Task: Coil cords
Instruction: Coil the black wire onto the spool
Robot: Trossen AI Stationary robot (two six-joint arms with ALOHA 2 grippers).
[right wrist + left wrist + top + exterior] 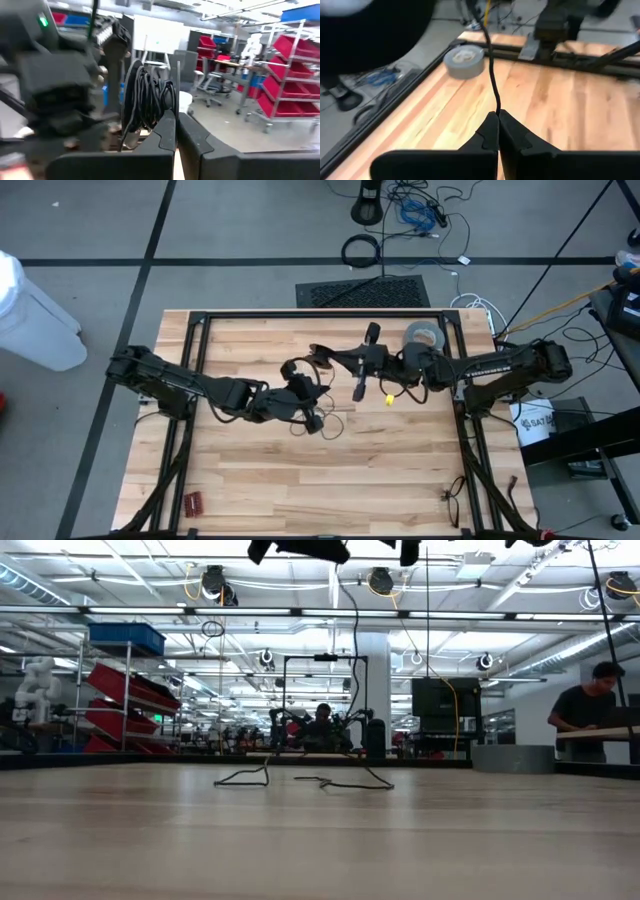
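**Both hands are pinching the thin black cord above the desk**

The left hand [305, 402] is hanging over the middle of the desk [300, 480], its two fingers pressed fully together on the thin black cord [492, 85]. In the left wrist view the cord is rising straight out from between the fingertips and running up and away.

The right hand [362, 375] is sitting just beside the left one, a little farther toward the back of the desk, and its fingers are likewise closed tight. In the right wrist view a bundle of wound black loops of the cord [147, 100] is hanging right at those closed fingers, upright.

In the low view both hands are lifted out of sight above, while a loose stretch of the cord [300, 780] is lying in bends on the desk top and one strand is climbing straight up from it.

A grey roll of tape [424, 336] is lying flat near the back edge of the desk, close to the right arm. A small yellow bit [389, 400] is attached to the right arm's cable, above the wood; what it is cannot be told. In the room beyond, a person [590, 700] is bending over a bench.
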